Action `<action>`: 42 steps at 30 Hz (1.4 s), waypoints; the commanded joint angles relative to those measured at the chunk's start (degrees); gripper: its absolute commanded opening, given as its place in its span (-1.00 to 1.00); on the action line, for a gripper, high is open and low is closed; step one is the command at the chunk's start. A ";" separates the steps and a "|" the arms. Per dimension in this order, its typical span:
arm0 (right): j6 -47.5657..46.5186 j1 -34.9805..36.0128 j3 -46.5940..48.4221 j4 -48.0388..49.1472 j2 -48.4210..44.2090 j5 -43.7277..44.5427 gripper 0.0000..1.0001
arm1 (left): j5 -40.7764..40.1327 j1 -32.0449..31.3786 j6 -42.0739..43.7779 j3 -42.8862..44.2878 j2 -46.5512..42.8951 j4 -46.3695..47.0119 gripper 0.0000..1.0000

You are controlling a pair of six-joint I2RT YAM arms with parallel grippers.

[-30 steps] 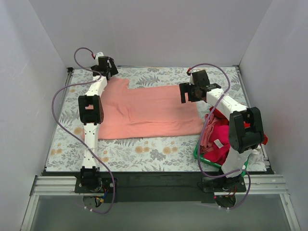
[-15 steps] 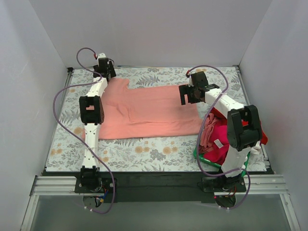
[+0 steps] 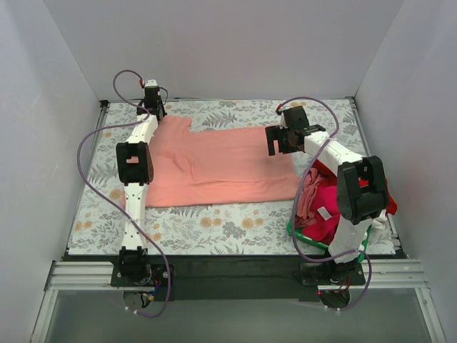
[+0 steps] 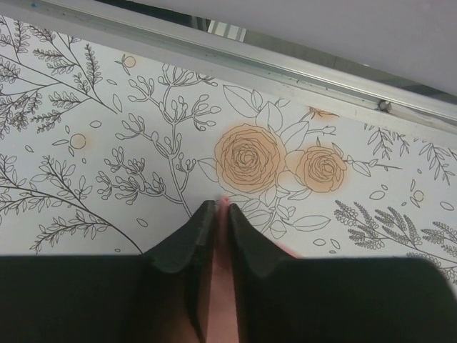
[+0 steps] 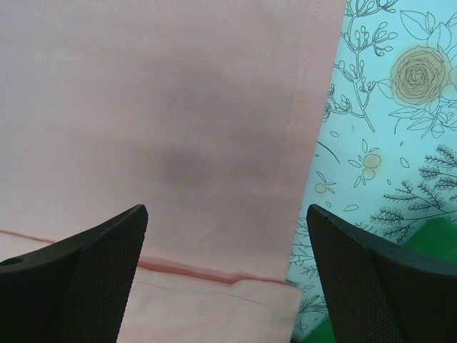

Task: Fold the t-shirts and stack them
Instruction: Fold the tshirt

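Note:
A salmon-pink t-shirt lies spread flat across the middle of the floral table. My left gripper is at the shirt's far left corner. In the left wrist view the left gripper is shut, with a thin strip of pink cloth pinched between the black fingers. My right gripper hovers over the shirt's right end. Its fingers stand wide open above the hemmed edge, with nothing between them. More t-shirts, red and magenta, lie heaped at the right.
A green plastic basket holds the heap of shirts at the near right, beside the right arm's base; its green shows in the right wrist view. A metal rail edges the table's far side. White walls close in on three sides.
The left gripper has closed from open onto the pink shirt's far left corner and moved slightly down. The right arm has barely moved and stays open.

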 commanded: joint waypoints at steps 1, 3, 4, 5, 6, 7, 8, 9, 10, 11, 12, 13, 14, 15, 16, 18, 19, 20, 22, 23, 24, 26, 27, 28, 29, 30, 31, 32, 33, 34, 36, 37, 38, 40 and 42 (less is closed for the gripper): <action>0.44 -0.15 1.03 0.21 -0.62 0.25 0.97 | 2.28 -0.19 1.14 -3.46 -1.76 -8.44 -0.81; 0.70 -0.06 2.35 0.21 0.08 0.52 0.97 | 3.43 -0.28 1.59 -4.07 -2.64 -8.17 -1.00; 0.96 -0.15 3.05 0.12 0.43 0.78 0.97 | 3.43 -0.28 1.50 -4.51 -2.99 -7.91 -1.00; 1.23 -0.24 3.75 0.12 0.87 1.04 0.97 | 3.78 -0.37 1.67 -4.87 -3.43 -7.47 -1.00; 1.49 -0.15 5.68 0.21 2.09 1.57 0.97 | 3.95 -0.37 1.76 -5.22 -3.96 -7.12 -1.00; 1.84 -0.33 6.83 0.03 2.88 1.92 0.97 | 3.96 -0.45 1.76 -6.35 -4.92 -6.60 -1.00; 2.37 -0.41 7.97 -0.06 3.68 2.27 0.97 | 4.04 -0.46 1.76 -6.97 -5.54 -5.63 -1.00; 3.50 -0.59 10.94 0.03 5.60 2.19 0.97 | 4.04 -0.54 1.68 -7.68 -6.07 -5.01 -1.00; 4.21 -1.20 12.36 -0.06 6.84 2.19 0.97 | 4.22 -0.63 1.67 -8.73 -6.94 -4.57 -1.00; 5.35 -1.55 14.29 -0.40 8.07 2.27 0.97 | 4.13 -0.63 1.67 -9.08 -7.39 -3.96 -1.00; 6.93 -1.91 17.61 -0.58 10.78 2.36 0.97 | 3.78 -0.63 1.33 -9.26 -7.65 -3.69 -1.00; 7.99 -2.69 19.56 -1.02 12.19 2.80 0.97 | 3.87 -0.72 1.24 -10.05 -8.35 -3.34 -1.00; 8.60 -2.87 21.23 -1.11 13.60 3.24 0.97 | 3.78 -0.72 1.24 -10.49 -8.71 -2.56 -1.00; 8.61 -3.22 22.73 -1.11 16.40 3.24 0.97 | 3.52 -0.72 1.06 -11.02 -9.14 -2.03 -1.00; 8.44 -3.31 26.75 -1.11 17.99 3.68 0.97 | 3.08 -0.72 1.06 -11.72 -9.58 -1.41 -1.00; 7.56 -3.58 30.98 -1.29 22.46 3.86 0.96 | 2.90 -0.72 1.06 -13.39 -10.55 0.00 -1.00; 7.21 -3.75 35.01 -1.20 23.88 3.94 0.95 | 2.99 -0.72 0.97 -13.66 -10.82 0.35 -1.00; 7.20 -3.75 37.49 -1.03 25.38 5.34 0.95 | 3.08 -0.72 0.80 -14.18 -11.17 0.70 -1.00; 6.60 -3.93 41.80 -1.02 29.86 6.40 0.94 | 3.08 -0.72 0.45 -14.71 -11.52 1.32 -1.00; 6.33 -3.93 45.73 -1.02 31.35 6.75 0.94 | 3.16 -0.72 0.44 -14.97 -11.70 1.93 -1.00; 5.89 -3.93 47.16 -0.50 33.89 6.15 0.94 | 3.17 -0.72 0.44 -15.41 -11.96 2.02 -1.00; 3.96 -4.11 49.89 0.64 36.02 5.79 0.93 | 2.99 -0.72 0.62 -15.59 -11.96 2.37 -1.00; 3.78 -4.11 49.99 1.86 37.42 6.57 0.93 | 2.82 -0.72 0.53 -15.77 -12.05 2.29 -1.00; 3.69 -4.19 49.99 2.31 38.13 7.28 0.93 | 2.73 -0.72 0.53 -15.86 -12.14 2.46 -1.00; 4.04 -4.19 49.99 2.66 38.75 7.55 0.93 | 2.73 -0.72 0.62 -16.03 -12.14 2.81 -1.00; 4.39 -4.46 49.90 2.76 39.80 7.29 0.93 | 2.73 -0.72 0.62 -16.21 -12.22 2.81 -1.00; 4.74 -4.63 49.90 2.76 40.15 6.76 0.93 | 2.64 -0.72 0.71 -16.29 -12.23 2.90 -1.00; 5.44 -4.81 49.82 2.84 40.68 5.71 0.92 | 2.64 -0.72 0.71 -16.30 -12.31 2.81 -1.00; 5.79 -4.90 49.21 2.76 40.69 5.44 0.91 | 2.72 -0.72 0.71 -16.47 -12.40 2.81 -1.00; 6.06 -4.90 48.68 2.76 40.60 5.27 0.90 | 2.64 -0.72 0.71 -16.82 -12.75 2.81 -1.00; 6.24 -4.81 47.19 2.76 39.99 5.17 0.81 | 2.64 -0.72 0.71 -17.26 -13.19 3.08 -1.00; 6.33 -4.90 46.57 3.02 39.72 5.09 0.79 | 2.72 -0.72 0.71 -17.87 -13.54 3.34 -1.00; 6.41 -4.90 45.95 3.02 39.20 5.17 0.75 | 2.73 -0.72 0.71 -18.14 -13.80 3.43 -1.00; 6.15 -4.98 44.72 3.28 38.75 5.18 0.57 | 3.25 -0.72 0.88 -18.93 -14.33 3.78 -1.00; 6.06 -4.98 44.11 3.20 38.40 5.18 0.32 | 3.60 -0.72 1.15 -19.20 -14.68 3.78 -1.00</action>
